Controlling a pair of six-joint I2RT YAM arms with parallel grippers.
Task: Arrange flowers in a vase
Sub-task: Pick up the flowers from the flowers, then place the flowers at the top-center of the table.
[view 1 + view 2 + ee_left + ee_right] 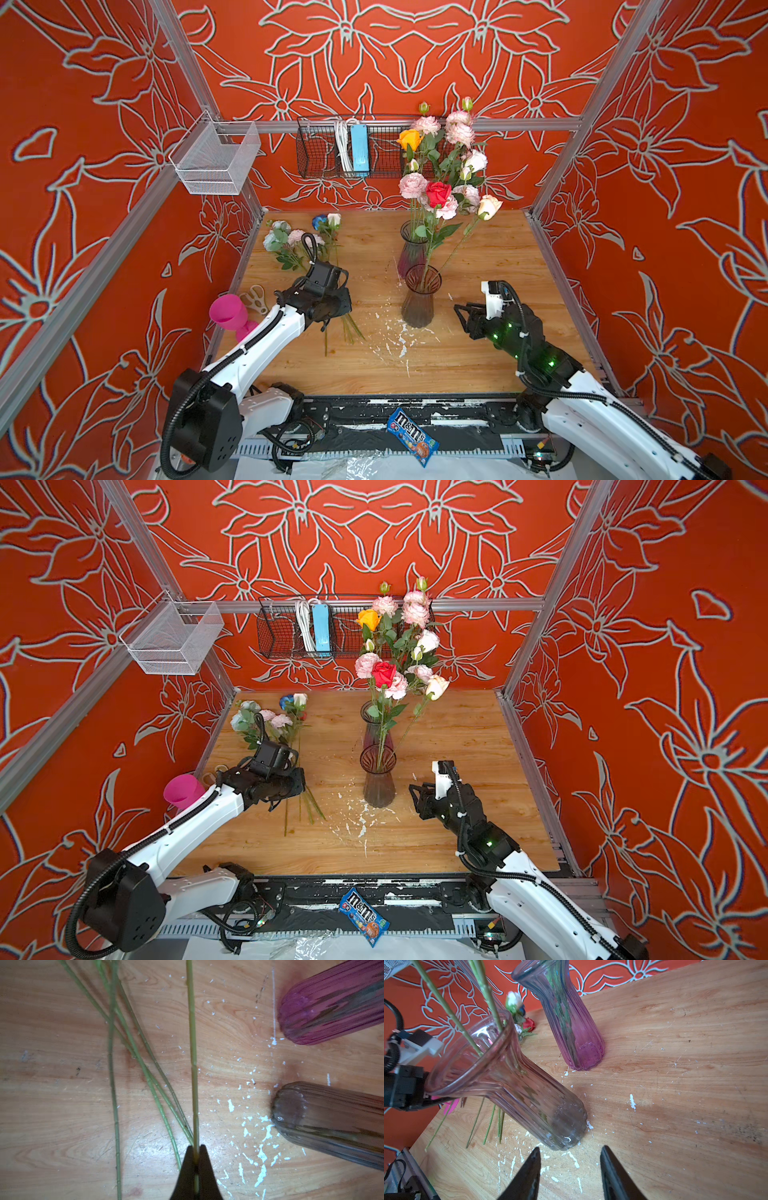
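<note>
A smoky ribbed glass vase stands mid-table with two stems in it. Behind it stands a purple vase. Pink, red, orange and white flowers rise from the two vases. More flowers lie at the table's far left, their stems running toward the front. My left gripper is shut on one green stem well above the wood. My right gripper is open and holds nothing, close to the right of the smoky vase's base.
A pink cup and a pale scissor-like tool sit at the left edge. A black wire basket hangs on the back rail and a white mesh basket on the left side rail. An M&M's bag lies on the front rail.
</note>
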